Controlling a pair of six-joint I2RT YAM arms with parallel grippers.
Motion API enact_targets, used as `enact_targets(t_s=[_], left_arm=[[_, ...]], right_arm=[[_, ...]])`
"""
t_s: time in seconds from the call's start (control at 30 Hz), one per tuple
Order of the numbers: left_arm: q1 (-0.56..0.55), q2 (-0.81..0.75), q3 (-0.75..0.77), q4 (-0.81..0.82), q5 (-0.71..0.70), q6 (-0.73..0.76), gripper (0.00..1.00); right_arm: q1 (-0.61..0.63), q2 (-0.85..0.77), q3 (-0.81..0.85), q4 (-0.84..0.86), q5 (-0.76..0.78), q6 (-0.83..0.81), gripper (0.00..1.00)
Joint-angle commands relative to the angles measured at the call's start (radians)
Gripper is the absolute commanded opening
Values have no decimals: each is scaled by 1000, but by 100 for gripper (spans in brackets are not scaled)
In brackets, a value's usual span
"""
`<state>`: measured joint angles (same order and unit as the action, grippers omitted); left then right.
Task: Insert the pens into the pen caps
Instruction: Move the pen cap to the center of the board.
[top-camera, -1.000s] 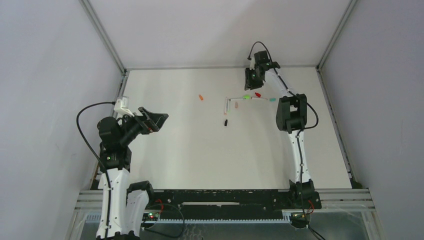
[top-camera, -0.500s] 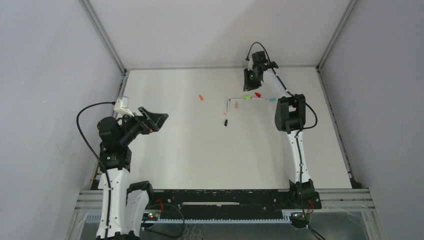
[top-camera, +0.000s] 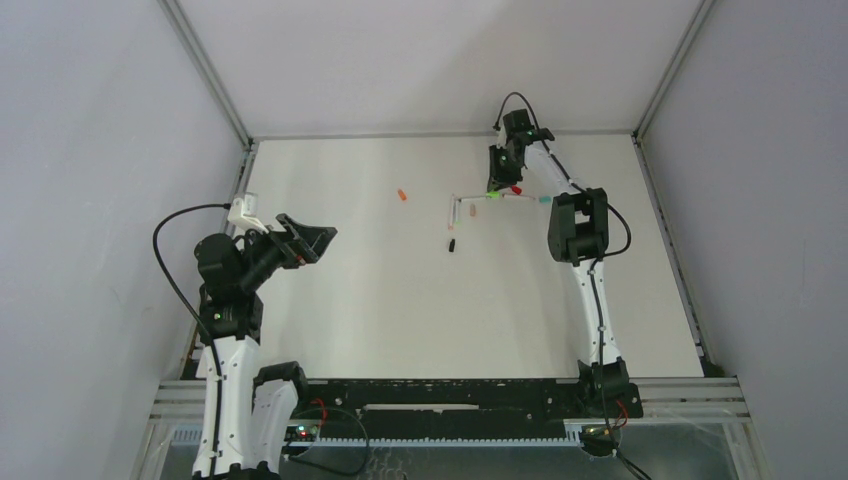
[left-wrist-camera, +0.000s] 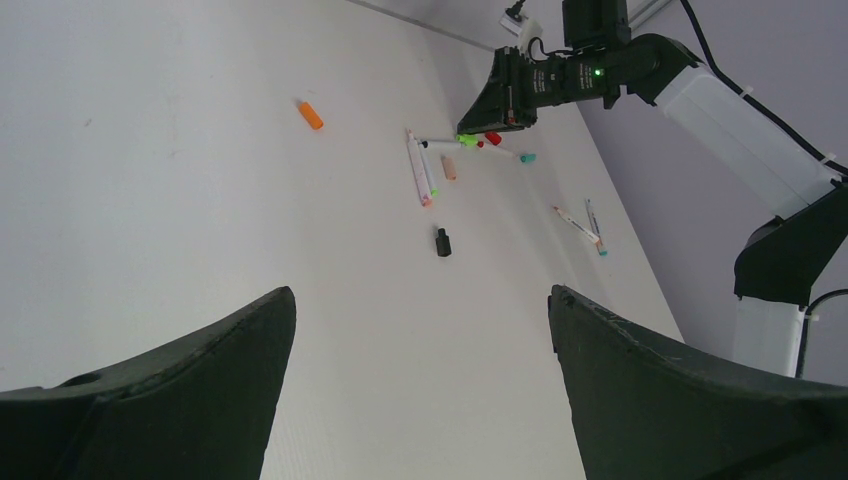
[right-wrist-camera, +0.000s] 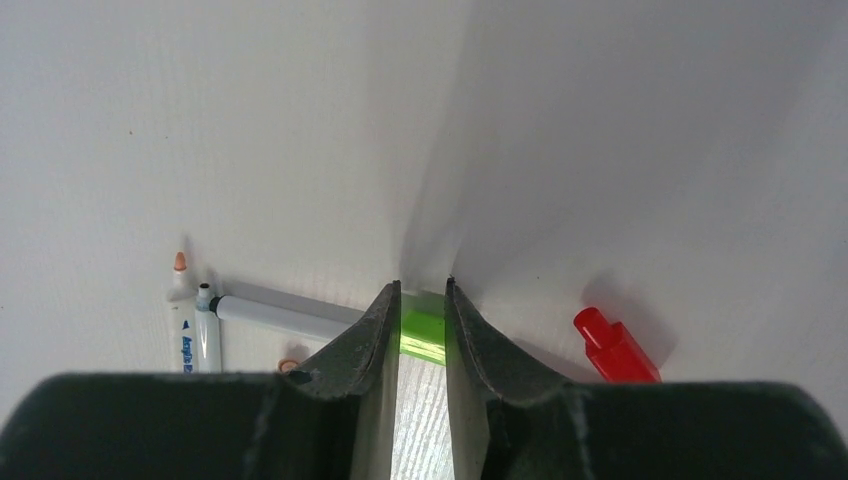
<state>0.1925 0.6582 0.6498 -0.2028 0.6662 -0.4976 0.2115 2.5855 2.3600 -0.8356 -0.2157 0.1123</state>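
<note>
My right gripper (top-camera: 497, 182) is down at the far middle of the table, its fingers closed on either side of a green cap (right-wrist-camera: 423, 330), also seen from above (top-camera: 492, 193). A red cap (right-wrist-camera: 615, 345) lies just right of it. A white pen with a black tip (right-wrist-camera: 285, 313) lies left of it, beside a pen with an orange tip (right-wrist-camera: 181, 300). An orange cap (top-camera: 401, 195), a black cap (top-camera: 451, 244) and a teal cap (top-camera: 544, 200) lie apart on the table. My left gripper (left-wrist-camera: 420, 310) is open and empty, held high at the left.
Two more pens (left-wrist-camera: 580, 222) lie further right, near the right arm's elbow (top-camera: 578, 225). A peach cap (left-wrist-camera: 449, 168) lies by the white pens (left-wrist-camera: 420, 170). Grey walls and metal rails (top-camera: 440, 134) enclose the white table.
My right gripper has come down and slightly toward me onto the green cap. The left arm has not moved.
</note>
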Motion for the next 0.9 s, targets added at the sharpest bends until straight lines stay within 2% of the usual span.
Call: enact_targets(t_s=[0.0, 0.87], left_arm=[[11, -6, -16, 23, 16, -5, 100], [10, -18, -16, 20, 18, -5, 100]], right_arm=[[1, 6, 23, -27, -9, 19, 29], [61, -318, -542, 72, -83, -17, 27]])
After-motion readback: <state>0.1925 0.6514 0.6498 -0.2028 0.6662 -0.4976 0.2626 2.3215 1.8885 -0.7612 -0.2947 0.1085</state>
